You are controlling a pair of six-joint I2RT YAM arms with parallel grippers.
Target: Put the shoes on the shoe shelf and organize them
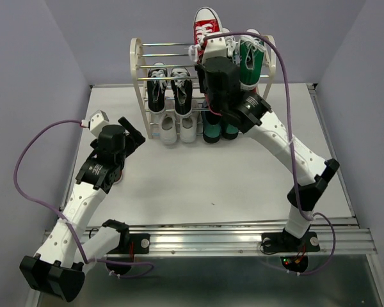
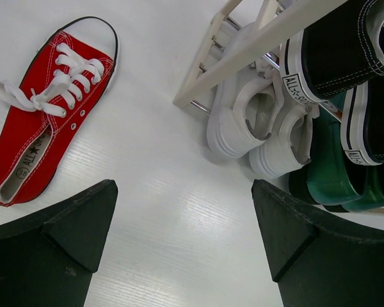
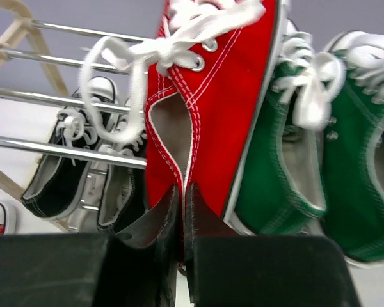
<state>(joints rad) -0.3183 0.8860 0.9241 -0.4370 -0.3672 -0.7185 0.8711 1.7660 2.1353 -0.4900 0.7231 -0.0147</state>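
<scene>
A red sneaker (image 3: pixel 205 96) is clenched by the right gripper (image 3: pixel 181 192) above the shoe shelf (image 1: pixel 136 64); the left gripper (image 2: pixel 184 188) is spread empty. Lowering onto its top tier is called for next.

White table (image 1: pixel 243 185) within plain lavender-grey walls (image 1: pixel 25 77), metal rail (image 1: pixel 243 238) along near edge.

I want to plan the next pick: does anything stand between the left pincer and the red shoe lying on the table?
Nothing visible does. In the left wrist view, only bare table lies between the open left pincer and the red shoe; the shoe shelf and white shoes stand off to the other side.
</scene>
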